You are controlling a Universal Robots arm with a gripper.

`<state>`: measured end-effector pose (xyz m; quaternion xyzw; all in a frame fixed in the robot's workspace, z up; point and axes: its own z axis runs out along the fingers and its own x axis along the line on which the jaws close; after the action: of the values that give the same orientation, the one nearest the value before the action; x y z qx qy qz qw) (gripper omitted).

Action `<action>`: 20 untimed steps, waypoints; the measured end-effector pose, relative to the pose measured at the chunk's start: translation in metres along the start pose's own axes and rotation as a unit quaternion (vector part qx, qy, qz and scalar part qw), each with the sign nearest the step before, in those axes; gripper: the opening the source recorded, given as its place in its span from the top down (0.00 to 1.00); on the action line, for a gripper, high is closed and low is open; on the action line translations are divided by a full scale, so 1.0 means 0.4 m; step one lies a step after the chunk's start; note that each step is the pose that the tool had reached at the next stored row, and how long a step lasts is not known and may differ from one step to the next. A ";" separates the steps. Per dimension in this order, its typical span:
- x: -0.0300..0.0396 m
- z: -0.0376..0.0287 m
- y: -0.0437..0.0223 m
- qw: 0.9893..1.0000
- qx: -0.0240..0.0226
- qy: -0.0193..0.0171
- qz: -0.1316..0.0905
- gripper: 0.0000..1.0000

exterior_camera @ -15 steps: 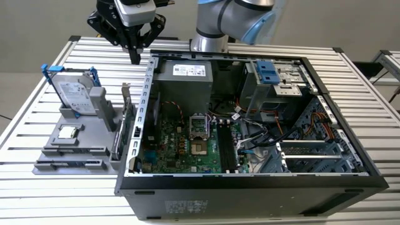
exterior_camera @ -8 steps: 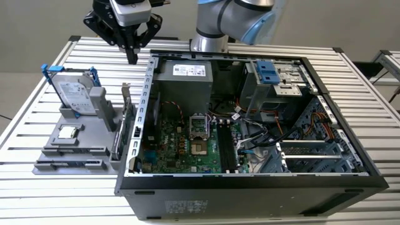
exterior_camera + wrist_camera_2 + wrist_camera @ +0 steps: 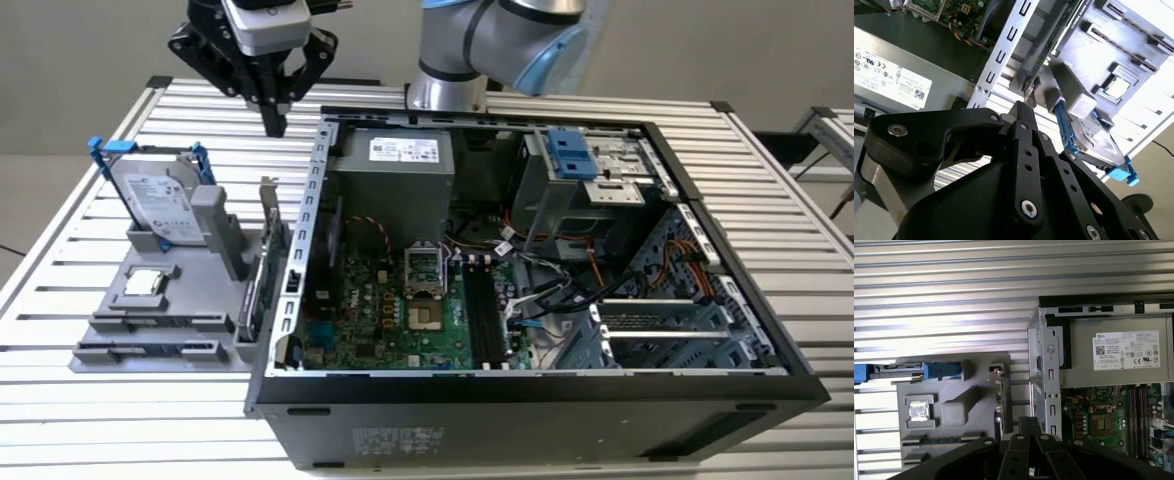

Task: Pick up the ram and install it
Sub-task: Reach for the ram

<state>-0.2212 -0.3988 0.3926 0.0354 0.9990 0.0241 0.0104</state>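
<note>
The ram is a long dark blue-green stick standing on edge in the front slot of a grey holder, at the exterior view's left; the first wrist view shows the ram as a dark strip. My gripper hangs high over the slatted table behind the holder, near the back left corner of the open computer case. Its black fingers are pressed together with nothing between them, and they are far from the ram. The black memory slots lie on the green motherboard inside the case.
The holder also carries a hard drive in blue rails, a small silver processor chip and an upright expansion card. A grey power supply, cables and a drive cage crowd the case. Bare slatted table surrounds everything.
</note>
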 end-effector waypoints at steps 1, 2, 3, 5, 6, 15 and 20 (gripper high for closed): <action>0.003 0.000 0.000 1.000 0.000 0.000 0.000 1.00; 0.005 0.000 0.000 1.000 0.000 0.000 0.000 1.00; 0.007 0.000 -0.001 1.000 0.000 0.000 0.000 1.00; 0.011 0.000 -0.001 1.000 0.000 0.000 0.000 1.00; 0.013 0.000 -0.001 1.000 0.000 0.000 0.000 1.00; 0.034 -0.001 -0.002 1.000 0.000 0.000 0.000 1.00; 0.049 -0.001 -0.003 1.000 0.000 0.000 0.000 1.00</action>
<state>-0.2408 -0.3988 0.3926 0.0354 0.9990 0.0240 0.0103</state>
